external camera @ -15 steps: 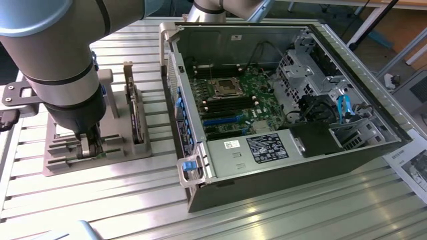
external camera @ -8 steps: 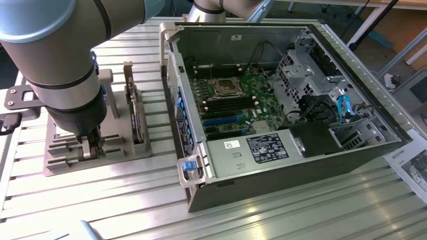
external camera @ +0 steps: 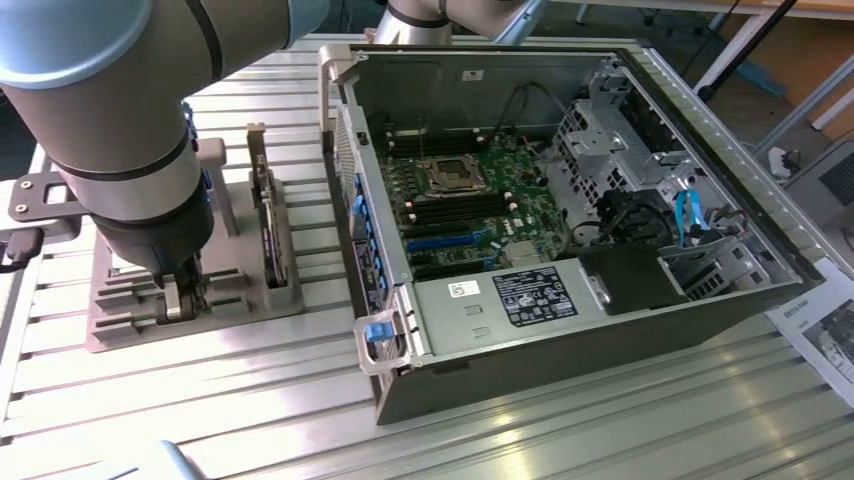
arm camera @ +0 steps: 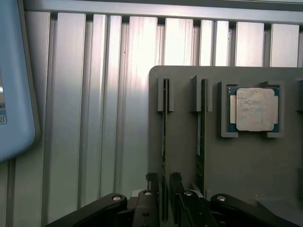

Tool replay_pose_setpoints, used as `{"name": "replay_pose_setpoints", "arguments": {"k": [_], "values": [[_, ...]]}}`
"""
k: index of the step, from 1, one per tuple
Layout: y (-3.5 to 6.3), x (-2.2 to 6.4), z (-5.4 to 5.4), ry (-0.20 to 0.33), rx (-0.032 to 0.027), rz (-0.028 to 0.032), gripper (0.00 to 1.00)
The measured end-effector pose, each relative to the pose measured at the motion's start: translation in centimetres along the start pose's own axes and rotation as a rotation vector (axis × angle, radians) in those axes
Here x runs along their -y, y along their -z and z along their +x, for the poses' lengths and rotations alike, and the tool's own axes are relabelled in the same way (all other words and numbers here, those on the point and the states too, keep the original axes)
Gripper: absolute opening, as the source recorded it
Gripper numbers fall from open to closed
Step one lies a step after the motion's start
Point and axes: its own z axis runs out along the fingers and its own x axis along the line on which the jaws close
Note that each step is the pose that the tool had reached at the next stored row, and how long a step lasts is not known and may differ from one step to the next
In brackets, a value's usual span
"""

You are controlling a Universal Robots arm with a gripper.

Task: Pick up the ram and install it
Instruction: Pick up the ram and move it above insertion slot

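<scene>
In the exterior view, the gripper [external camera: 178, 300] hangs straight down over the grey holder [external camera: 134, 330] on the ribbed table [external camera: 534, 430]. It sits at the holder's near end, on the exterior view's left. The open computer case [external camera: 747, 300] and its motherboard [external camera: 467, 200] lie well apart from it, towards the exterior view's right. The dark expansion card [external camera: 271, 245] stands on edge in the holder, just beside the gripper on the case side.

In the wrist view, the ram [arm camera: 164, 132] stands on its thin edge in a slot of the holder. Its long axis runs straight away from the gripper, along the slot. The two fingers [arm camera: 152, 182] stand apart, one on each side of the stick's middle, with a sliver of gap on both sides as far as we can tell. So the jaws straddle the ram without clamping it, and they would close across its thin face. The second stick [arm camera: 200, 137] stands parallel in the next slot, outside the fingers, and the processor chip [arm camera: 256, 109] lies flat in its pocket beyond.
</scene>
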Motion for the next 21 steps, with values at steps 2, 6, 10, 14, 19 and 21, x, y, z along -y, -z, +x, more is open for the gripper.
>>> {"name": "replay_pose_setpoints", "arguments": {"k": [2,6,10,14,19,21], "values": [[-0.14,0.01,0.01,0.0,-0.0001,0.0,0.24],[-0.52,0.02,0.02,0.0,0.0,0.0,0.24],[-0.89,0.03,0.02,0.0,-0.0002,-0.0002,0.24],[-0.91,0.04,0.02,0.0,-0.0001,-0.0001,0.24],[-0.92,0.04,-0.1,0.0,0.0,0.0,0.24],[-0.92,0.05,-0.13,0.0,-0.0001,-0.0001,0.24]]}}
